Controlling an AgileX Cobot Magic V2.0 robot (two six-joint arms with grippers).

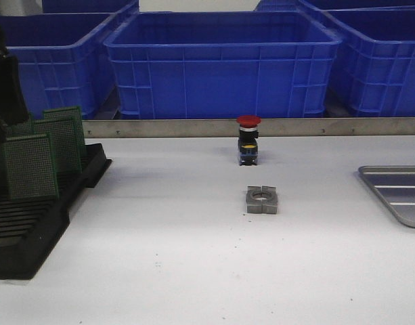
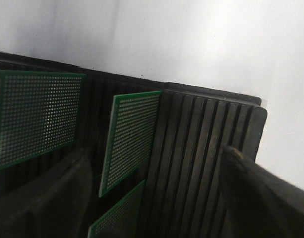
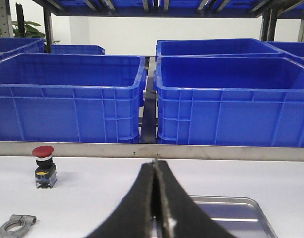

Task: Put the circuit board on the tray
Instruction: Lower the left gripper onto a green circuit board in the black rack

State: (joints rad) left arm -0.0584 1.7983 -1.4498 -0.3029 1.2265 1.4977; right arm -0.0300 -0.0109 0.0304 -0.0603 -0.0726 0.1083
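Meanwhile, left gripper (image 2: 152, 198) open above rack (image 2: 201, 134) — boards (image 2: 129, 141) upright.

Several green boards (image 1: 32, 164) dotted with fine rows of holes stand upright on edge in the slots of a black rack (image 1: 31, 237), leaning slightly, one behind another; the nearest stands closest to the rack's front, the others step back toward its far end. In the left wrist view three boards (image 2: 131, 140) show, each seated in a groove with empty grooves beside them. The tray (image 1: 400, 193), shallow silver-grey metal with a raised rim, a rounded corner and pale ridges across its floor, lies flat, well apart from the rack, empty where visible.
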